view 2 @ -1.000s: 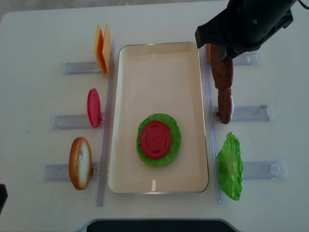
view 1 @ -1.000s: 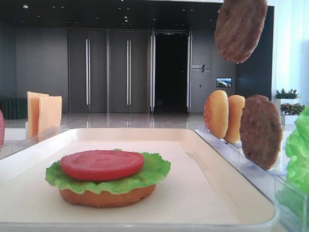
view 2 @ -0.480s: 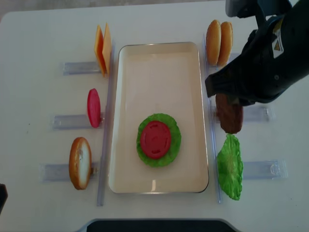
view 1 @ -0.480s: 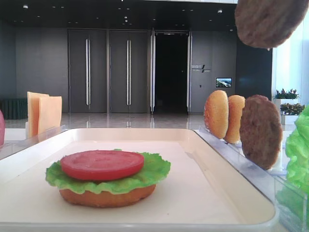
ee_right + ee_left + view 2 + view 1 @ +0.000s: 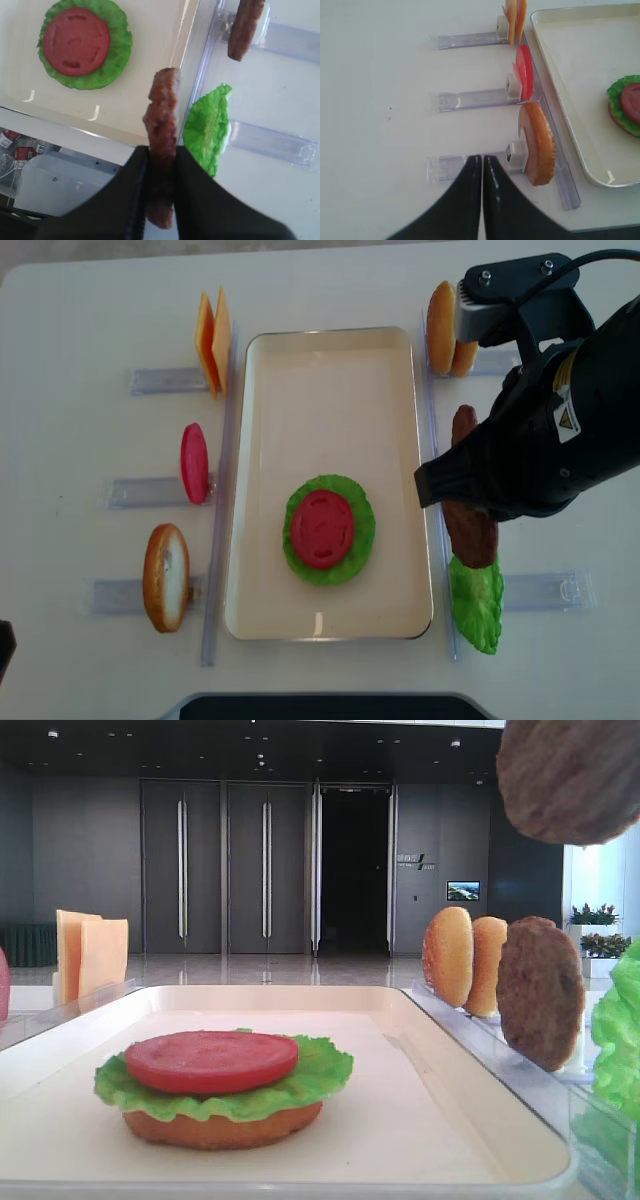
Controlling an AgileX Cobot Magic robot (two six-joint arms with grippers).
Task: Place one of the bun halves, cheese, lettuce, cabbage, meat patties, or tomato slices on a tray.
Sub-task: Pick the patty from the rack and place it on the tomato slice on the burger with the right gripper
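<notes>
Up in the air, the right gripper (image 5: 160, 200) is clamped tight on one of the meat patties (image 5: 161, 125), pinching it edge-on between its black fingers (image 5: 137, 185). In the overhead view that patty (image 5: 470, 530) hangs at the right of the frame, just past the tray's right rim and over the upper end of the lettuce leaf (image 5: 476, 602). The second patty (image 5: 463, 426) stands upright in its clear rack (image 5: 520, 474) above it, and two bun halves (image 5: 450, 328) stand at the upper right.

The left gripper (image 5: 482, 165) shows at the bottom of its own view, its fingers pressed together on nothing, beside the bun half (image 5: 538, 143) in the nearest rack.

The cream tray (image 5: 330, 370) fills the middle of the white table (image 5: 90, 320). On its lower half sits a bun base (image 5: 220, 1128) topped with lettuce (image 5: 360, 530) and a tomato slice (image 5: 322, 529). At the left of the overhead view stand cheese slices (image 5: 213, 338), a tomato slice (image 5: 194, 462) and a bun half (image 5: 166, 577).

Behind, the low view shows dark grey doors (image 5: 225, 870).
</notes>
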